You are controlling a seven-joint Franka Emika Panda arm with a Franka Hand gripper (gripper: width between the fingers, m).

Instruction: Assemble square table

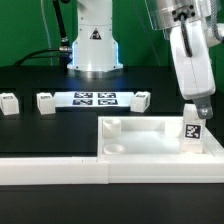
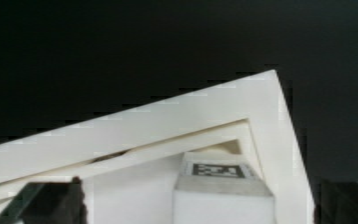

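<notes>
Currently the gripper (image 1: 196, 108) hangs over the exterior view's right end of the square table top (image 1: 150, 140), fingers spread apart and clamped on nothing. A tagged leg (image 1: 192, 129) stands upright just below the fingertips, at the top's right rim; contact between leg and fingers cannot be told. In the wrist view the same leg (image 2: 217, 183) sits between the two dark fingers (image 2: 30, 203), inside the top's corner (image 2: 247, 105). The top lies against the long white border rail (image 1: 60, 168) along the table's near edge. Three more legs (image 1: 9, 102) (image 1: 45, 101) (image 1: 141, 99) lie in a row farther back, flanking the marker board (image 1: 94, 99). Between that row and the top's far rim the black table (image 1: 50, 130) is open.
</notes>
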